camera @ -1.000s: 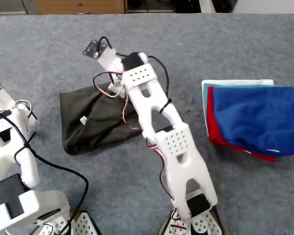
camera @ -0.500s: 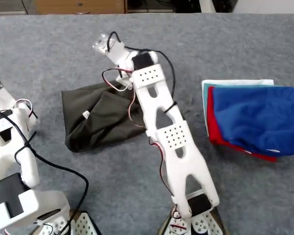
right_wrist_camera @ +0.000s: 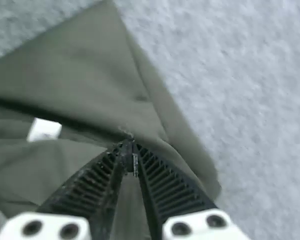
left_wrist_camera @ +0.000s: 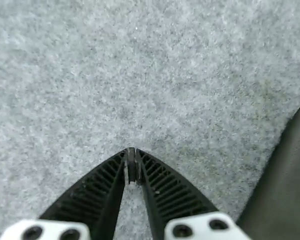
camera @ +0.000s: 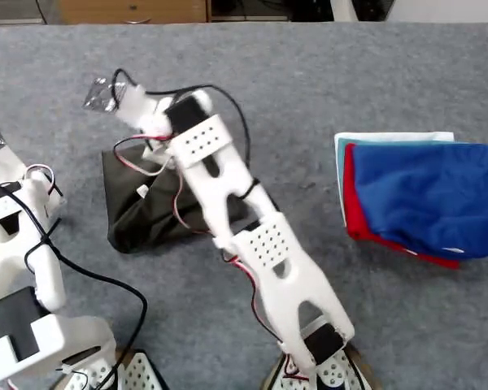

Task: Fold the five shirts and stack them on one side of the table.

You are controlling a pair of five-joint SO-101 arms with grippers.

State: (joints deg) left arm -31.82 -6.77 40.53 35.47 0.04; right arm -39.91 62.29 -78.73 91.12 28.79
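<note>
Swinging leftward, the right arm now reaches across the dark olive shirt (camera: 142,215), which lies crumpled left of centre on the grey table (camera: 350,81). The right pincer (right_wrist_camera: 130,150) is shut and empty above it, near a small white tag (right_wrist_camera: 44,130) too small to read. The left pincer (left_wrist_camera: 131,167) is pressed together over bare table. The folded shirts (camera: 423,199), blue on top, sit stacked at the right edge.

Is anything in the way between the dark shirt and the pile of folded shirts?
No, just bare grey table lies between the dark shirt and the pile. The right tool hovers above the shirt.
</note>
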